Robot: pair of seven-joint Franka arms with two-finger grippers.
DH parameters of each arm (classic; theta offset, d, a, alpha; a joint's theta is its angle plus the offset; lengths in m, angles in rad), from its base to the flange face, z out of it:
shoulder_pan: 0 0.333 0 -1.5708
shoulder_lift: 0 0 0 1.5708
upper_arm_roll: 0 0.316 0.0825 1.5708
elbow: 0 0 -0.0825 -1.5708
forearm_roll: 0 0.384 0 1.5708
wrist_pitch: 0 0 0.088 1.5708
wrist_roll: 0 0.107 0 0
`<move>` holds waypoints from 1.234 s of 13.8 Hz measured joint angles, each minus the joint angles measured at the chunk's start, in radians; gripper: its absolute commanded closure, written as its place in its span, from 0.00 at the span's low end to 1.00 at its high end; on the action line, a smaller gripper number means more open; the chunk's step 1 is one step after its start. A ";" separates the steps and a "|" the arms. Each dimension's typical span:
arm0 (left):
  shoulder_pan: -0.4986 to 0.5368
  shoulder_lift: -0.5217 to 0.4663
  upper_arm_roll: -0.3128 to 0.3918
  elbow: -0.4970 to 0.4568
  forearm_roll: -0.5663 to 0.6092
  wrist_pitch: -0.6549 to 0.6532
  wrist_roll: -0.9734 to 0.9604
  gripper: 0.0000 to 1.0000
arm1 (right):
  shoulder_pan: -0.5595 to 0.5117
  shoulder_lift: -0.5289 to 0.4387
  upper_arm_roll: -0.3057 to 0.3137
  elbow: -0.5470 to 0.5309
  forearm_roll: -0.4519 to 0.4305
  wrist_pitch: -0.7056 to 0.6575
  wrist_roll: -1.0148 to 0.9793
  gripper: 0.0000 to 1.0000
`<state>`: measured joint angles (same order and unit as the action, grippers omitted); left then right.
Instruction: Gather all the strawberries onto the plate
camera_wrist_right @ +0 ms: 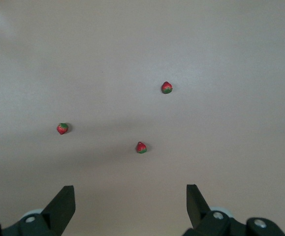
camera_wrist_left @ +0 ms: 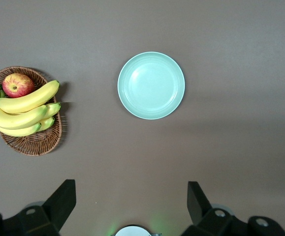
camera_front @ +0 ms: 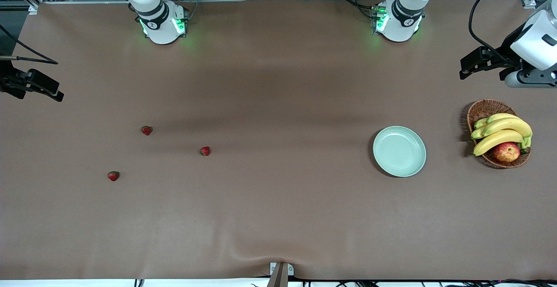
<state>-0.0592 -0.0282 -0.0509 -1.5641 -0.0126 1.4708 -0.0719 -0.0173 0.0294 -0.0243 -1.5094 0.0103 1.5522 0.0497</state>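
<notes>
Strawberries (camera_front: 146,130) loose on table, plate (camera_front: 399,151) bare; left end effector (camera_wrist_left: 132,199), right end effector (camera_wrist_right: 131,199) spread apart, partly cropped.

Three tiny red strawberries (camera_front: 146,130) (camera_front: 205,150) (camera_front: 113,175) lie apart toward the right arm's end. The pale mint plate (camera_front: 399,151) sits empty toward the left arm's end; round, shallow, glossy.

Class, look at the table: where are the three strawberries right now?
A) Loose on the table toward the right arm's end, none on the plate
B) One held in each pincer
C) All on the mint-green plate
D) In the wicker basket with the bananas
A: the three strawberries lie apart on the bare table, and the plate holds nothing.
</notes>
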 measured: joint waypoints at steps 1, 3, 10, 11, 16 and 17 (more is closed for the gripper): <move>0.001 0.000 0.000 0.000 0.000 0.000 0.000 0.00 | 0.000 0.000 0.000 0.000 0.000 0.000 0.000 0.00; 0.004 0.001 0.000 0.004 0.010 0.000 0.003 0.00 | 0.000 0.000 0.000 0.000 0.000 0.000 0.000 0.00; 0.003 0.020 -0.002 0.022 0.052 -0.001 0.009 0.00 | 0.000 0.000 0.000 0.000 0.000 0.000 0.000 0.00; 0.003 0.022 -0.003 0.022 0.052 -0.001 0.009 0.00 | 0.000 0.000 0.000 0.000 0.000 0.000 0.000 0.00; 0.003 0.026 -0.007 0.022 0.052 -0.001 0.009 0.00 | 0.000 0.001 -0.001 -0.007 0.000 0.000 0.000 0.00; 0.003 0.028 -0.007 0.022 0.052 -0.001 0.009 0.00 | 0.000 0.002 -0.001 -0.007 0.000 0.000 0.000 0.00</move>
<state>-0.0566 -0.0003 -0.0580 -1.5417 0.0391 1.4697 -0.0625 -0.0174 0.0315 -0.0258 -1.5163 0.0103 1.5525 0.0497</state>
